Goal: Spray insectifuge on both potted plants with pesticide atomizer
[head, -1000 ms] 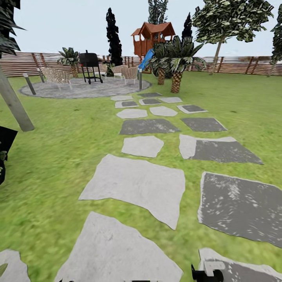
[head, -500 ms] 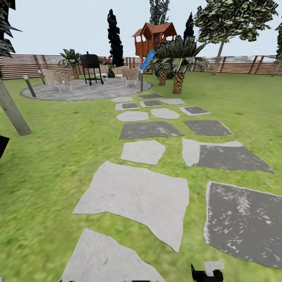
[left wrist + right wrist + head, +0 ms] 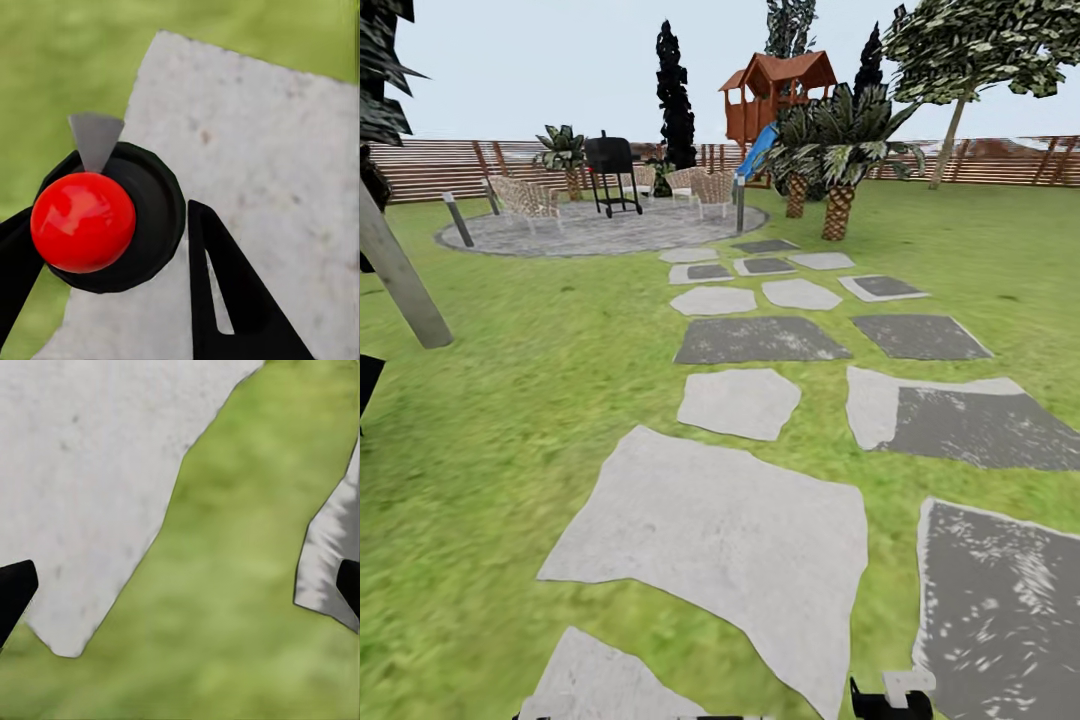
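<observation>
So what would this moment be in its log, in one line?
phase: crossing lawn | left tool: holding red-topped atomizer | right tool: open, empty

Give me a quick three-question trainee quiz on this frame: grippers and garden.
1. True or false: the right gripper is open and holds nothing.
2. What sits between the fingers of the left gripper? A) a trowel B) the red-topped atomizer C) nothing
3. What colour is the slide on the playhouse?
Key: 1 true; 2 B; 3 blue.
</observation>
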### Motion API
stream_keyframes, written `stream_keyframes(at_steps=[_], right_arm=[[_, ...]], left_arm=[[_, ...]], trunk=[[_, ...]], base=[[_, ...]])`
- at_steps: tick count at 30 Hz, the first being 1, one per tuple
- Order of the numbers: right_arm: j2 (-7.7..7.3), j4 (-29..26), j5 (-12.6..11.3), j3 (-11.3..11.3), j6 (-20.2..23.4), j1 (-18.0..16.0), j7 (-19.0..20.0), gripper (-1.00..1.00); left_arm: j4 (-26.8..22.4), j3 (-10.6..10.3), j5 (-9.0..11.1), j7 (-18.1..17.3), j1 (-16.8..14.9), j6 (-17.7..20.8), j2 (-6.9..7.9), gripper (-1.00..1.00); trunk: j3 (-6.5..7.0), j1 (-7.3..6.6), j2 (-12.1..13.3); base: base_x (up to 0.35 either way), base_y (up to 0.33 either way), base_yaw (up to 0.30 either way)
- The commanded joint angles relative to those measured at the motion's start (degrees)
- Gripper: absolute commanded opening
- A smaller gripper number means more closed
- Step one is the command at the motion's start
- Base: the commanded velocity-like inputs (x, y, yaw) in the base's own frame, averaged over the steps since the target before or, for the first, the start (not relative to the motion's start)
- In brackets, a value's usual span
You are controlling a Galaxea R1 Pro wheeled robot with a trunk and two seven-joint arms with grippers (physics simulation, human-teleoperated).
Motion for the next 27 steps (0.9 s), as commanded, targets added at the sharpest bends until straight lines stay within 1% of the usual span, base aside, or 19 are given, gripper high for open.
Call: stream_keyframes(at_steps=[1, 27], right_arm=[[0.0, 0.01, -0.46, 0.51, -0.12, 0.1, -0.15, 1.0], [0.08, -0.01, -0.37, 0.53, -0.12, 0.25, -0.17, 1.0]], left_arm=[[0.06, 0.29, -0.22, 0.08, -0.04, -0.21, -0.01, -1.0], [0.06, 0.31, -0.01, 0.08, 0.0, -0.21, -0.01, -1.0]], trunk=[[-0.05, 0.02, -0.02], [-0.05, 0.02, -0.02]], base=[[0.339, -0.074, 0.0], [0.34, -0.071, 0.0]])
